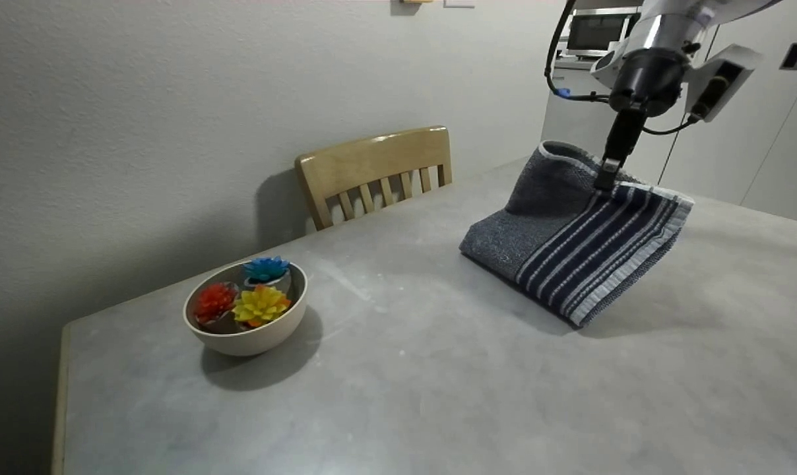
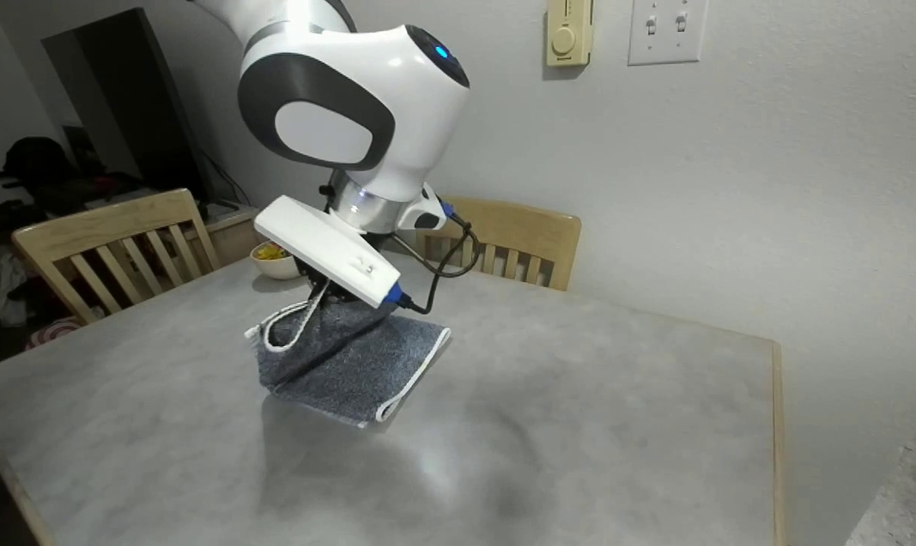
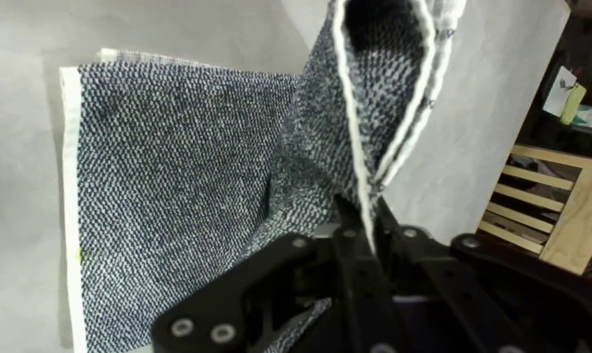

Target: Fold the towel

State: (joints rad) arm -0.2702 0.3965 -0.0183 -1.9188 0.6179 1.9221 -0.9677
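A robot arm [image 2: 420, 114] holds a blue-grey towel [image 1: 557, 244] over a grey counter [image 1: 398, 382], its gripper [image 1: 607, 179] slanting down at upper right in an exterior view. The jaws are closed on the towel, pinching it near its top edge; in the wrist view, at lower centre, white edging runs up from between them. A raised fold of the cloth curls into a loop at upper right of that view, while a flat, white-hemmed section spreads across the left. In an exterior view, a navy panel with pale stripes covers the right part of the towel; whether its lowest corner touches the counter cannot be told. Well apart at left sits a pale bowl [image 1: 260, 340] containing a red plant [image 1: 215, 302], a yellow plant [image 1: 261, 305] and a blue plant [image 1: 266, 269]. Two wooden chairs [image 2: 526, 227] stand at the counter's edge in an exterior view, one at left and one near the centre, with a thermostat [image 2: 568, 38] and a light-switch plate [image 2: 666, 38] mounted on the wall [image 2: 731, 189] at the top of the frame. A dark doorway [image 2: 124, 98] stands at upper left.
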